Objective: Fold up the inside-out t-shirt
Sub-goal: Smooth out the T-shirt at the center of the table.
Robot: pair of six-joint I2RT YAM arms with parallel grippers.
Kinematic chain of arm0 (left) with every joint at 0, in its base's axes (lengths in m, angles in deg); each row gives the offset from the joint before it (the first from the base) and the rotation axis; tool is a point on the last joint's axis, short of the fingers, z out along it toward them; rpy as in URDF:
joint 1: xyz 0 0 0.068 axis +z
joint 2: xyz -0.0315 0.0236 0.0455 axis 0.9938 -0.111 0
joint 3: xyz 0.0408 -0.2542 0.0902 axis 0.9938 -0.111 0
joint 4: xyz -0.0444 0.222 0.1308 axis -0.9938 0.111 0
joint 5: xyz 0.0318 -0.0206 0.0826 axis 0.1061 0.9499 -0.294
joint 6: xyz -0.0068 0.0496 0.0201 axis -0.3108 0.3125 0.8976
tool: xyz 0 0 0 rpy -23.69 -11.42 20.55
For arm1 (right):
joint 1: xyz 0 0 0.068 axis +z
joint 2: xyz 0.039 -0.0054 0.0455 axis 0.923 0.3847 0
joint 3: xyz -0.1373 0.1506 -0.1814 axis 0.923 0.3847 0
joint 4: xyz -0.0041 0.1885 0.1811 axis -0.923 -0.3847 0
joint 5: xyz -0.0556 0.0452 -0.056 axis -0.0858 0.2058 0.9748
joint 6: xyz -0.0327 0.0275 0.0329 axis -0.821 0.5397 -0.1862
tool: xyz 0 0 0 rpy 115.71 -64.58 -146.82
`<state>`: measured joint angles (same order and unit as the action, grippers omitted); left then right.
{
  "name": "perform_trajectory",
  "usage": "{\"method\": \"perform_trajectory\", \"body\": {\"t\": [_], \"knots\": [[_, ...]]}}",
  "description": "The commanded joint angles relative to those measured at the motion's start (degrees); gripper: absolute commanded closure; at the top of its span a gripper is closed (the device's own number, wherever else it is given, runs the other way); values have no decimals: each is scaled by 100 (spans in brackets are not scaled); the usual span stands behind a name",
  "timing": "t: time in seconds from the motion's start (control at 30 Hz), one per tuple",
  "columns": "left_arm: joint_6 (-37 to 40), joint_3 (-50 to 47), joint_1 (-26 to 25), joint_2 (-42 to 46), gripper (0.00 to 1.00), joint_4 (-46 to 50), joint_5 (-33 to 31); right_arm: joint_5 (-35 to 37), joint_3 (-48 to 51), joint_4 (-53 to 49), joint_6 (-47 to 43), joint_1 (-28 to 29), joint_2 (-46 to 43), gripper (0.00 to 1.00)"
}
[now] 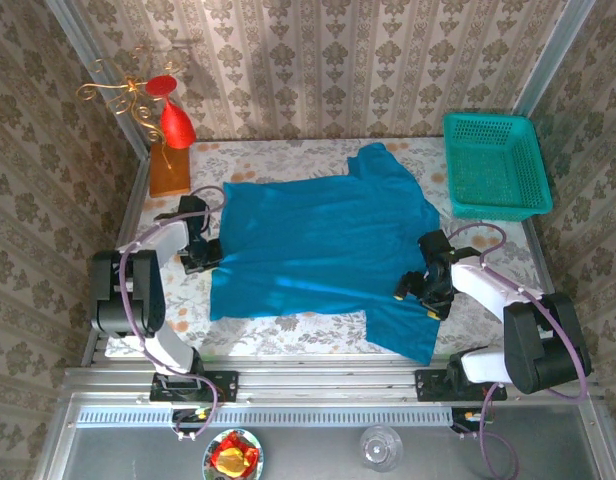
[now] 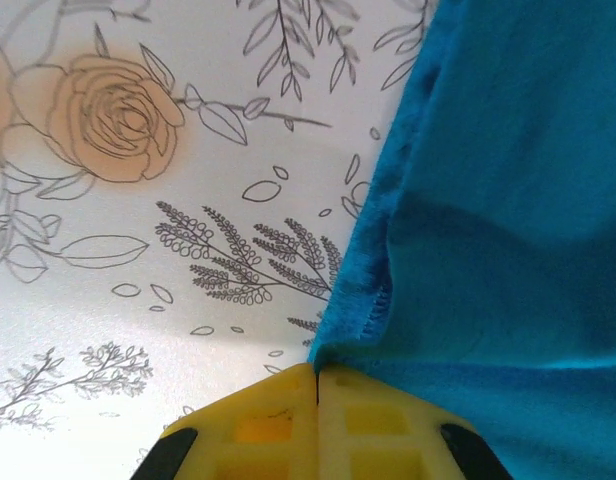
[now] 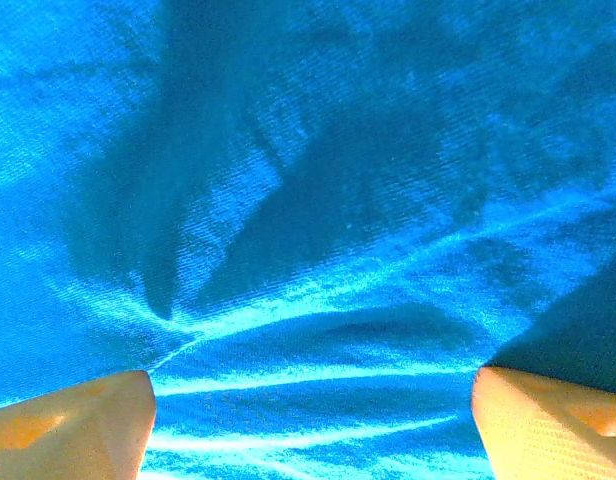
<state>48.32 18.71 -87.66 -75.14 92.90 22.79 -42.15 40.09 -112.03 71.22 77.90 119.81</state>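
The teal-blue t-shirt lies spread across the middle of the table, with one sleeve pointing to the back and another hanging toward the near right. At its left edge my left gripper is shut on the cloth. In the left wrist view the yellow fingertips meet with the stitched hem of the t-shirt pinched between them. My right gripper sits over the shirt's right side. It is open, with its fingers wide apart just above wrinkled t-shirt cloth.
A green mesh basket stands at the back right corner. A wooden block with a red ornament stands at the back left. The floral tablecloth shows to the shirt's left. A bowl and a glass sit below the near rail.
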Motion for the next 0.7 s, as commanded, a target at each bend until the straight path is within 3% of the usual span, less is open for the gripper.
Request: {"method": "perform_trajectory", "body": {"t": [0.0, 0.3, 0.5, 0.67], "knots": [[175, 137, 63, -143, 98, 76, -186, 102, 132, -281, 21, -8, -91, 16], [184, 264, 42, 695, 80, 457, -252, -18, -286, -576, -98, 27, -798, 16], [-18, 338, -262, 1156, 79, 842, 174, -289, -677, -566, -368, 22, -746, 18], [-659, -328, -757, 2005, 79, 1355, -266, -301, -520, -886, -193, 22, -874, 22]]}}
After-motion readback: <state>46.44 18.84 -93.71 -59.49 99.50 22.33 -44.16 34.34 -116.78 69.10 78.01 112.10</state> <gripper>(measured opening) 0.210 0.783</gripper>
